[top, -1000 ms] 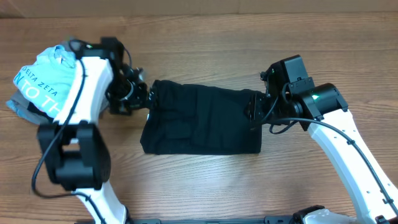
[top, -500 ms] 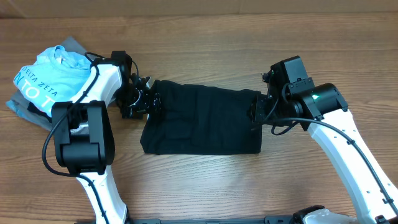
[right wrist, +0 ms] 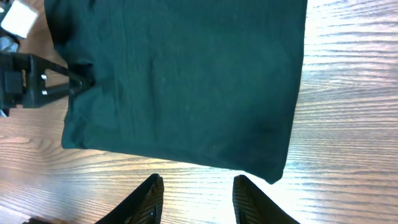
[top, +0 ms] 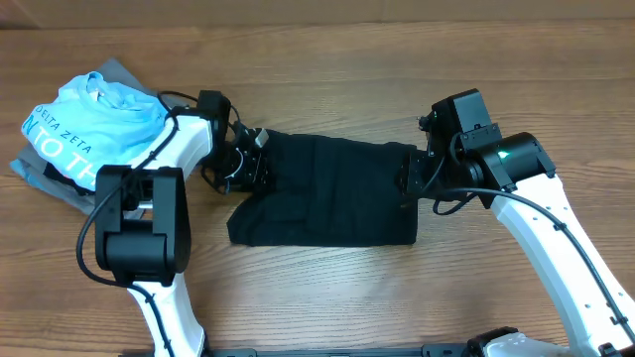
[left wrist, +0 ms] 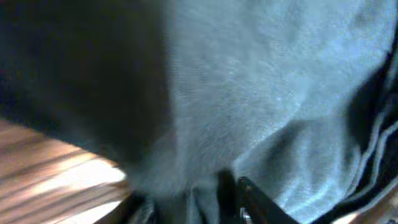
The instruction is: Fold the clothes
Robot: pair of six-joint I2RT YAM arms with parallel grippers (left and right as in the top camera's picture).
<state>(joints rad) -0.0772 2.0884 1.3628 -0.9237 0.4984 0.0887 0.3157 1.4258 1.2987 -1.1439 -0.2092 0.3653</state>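
Left fingers (top: 260, 174) now closing on T-shirt (top: 337, 193).

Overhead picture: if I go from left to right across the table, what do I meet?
light-blue tee → left gripper → black T-shirt → right gripper

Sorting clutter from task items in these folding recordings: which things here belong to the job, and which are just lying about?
Part of the job:
- black T-shirt, lying in the middle, partly folded

Just lying about:
- light-blue tee with white lettering, far left
- grey garments underneath that tee
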